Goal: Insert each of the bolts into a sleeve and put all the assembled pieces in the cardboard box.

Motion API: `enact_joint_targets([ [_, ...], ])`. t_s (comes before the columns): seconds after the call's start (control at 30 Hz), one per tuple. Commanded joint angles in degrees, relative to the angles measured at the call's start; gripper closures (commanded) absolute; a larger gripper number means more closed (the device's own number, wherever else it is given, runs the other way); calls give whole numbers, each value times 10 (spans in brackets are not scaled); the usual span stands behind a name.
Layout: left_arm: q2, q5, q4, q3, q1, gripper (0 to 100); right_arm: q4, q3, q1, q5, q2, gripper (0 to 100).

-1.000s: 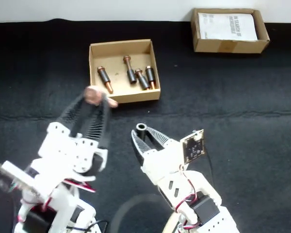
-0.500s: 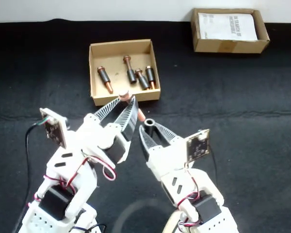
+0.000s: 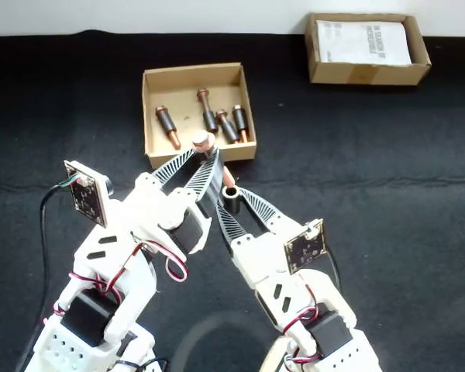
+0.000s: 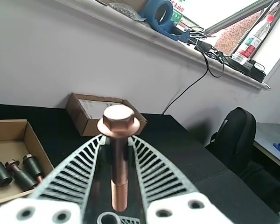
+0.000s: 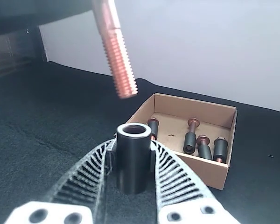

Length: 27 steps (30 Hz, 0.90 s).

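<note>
Left gripper [image 3: 204, 155] is closed tight on a copper-coloured bolt [image 4: 117, 154], its fingers [image 4: 77, 175] pinching the smooth shank just under the flanged hex head. The bolt's long axis is near vertical with a slight lean, head up and threaded end down. Seen from above, the head sits over the arm-side wall of the cardboard box [image 3: 192, 70], around that wall's middle. The shank slants away from the box toward the arms, and the tip ends just outside the box, nearer its arm-side right corner.

Right gripper [image 3: 232, 200] is clamped on a dark sleeve [image 5: 133, 161], one finger on each side and nothing else in the grip. The sleeve stands upright, long axis vertical, bore open upward. It is just outside the box's arm-side wall, toward the right corner.

In the right wrist view the threaded tip hangs above the sleeve mouth and a little off to one side. There is a clear gap and the bolt has not entered. The two axes are not quite lined up: the bolt leans, the sleeve is straight.

Four assembled pieces lie flat on the box floor, long axes running roughly from far wall to arm-side wall. One [image 3: 167, 125] is nearer the left wall. Three [image 3: 207, 111] [image 3: 227, 126] [image 3: 240, 122] are grouped toward the right wall.

A second cardboard box [image 3: 368, 71] holding a printed sheet [image 3: 364, 40] is well apart, beyond the box's far right corner. Black cloth [image 3: 387, 201] lies under everything.
</note>
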Motion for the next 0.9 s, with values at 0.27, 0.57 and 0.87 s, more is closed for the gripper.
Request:
enact_joint_targets([
  [0.27,3,1,-13,3,10,990,-15,85,-2,8,-9,991],
  [0.57,4,1,-13,29,9,990,-15,85,0,8,-10,991],
  [0.87,4,0,-13,63,7,990,-15,85,0,8,-10,991],
])
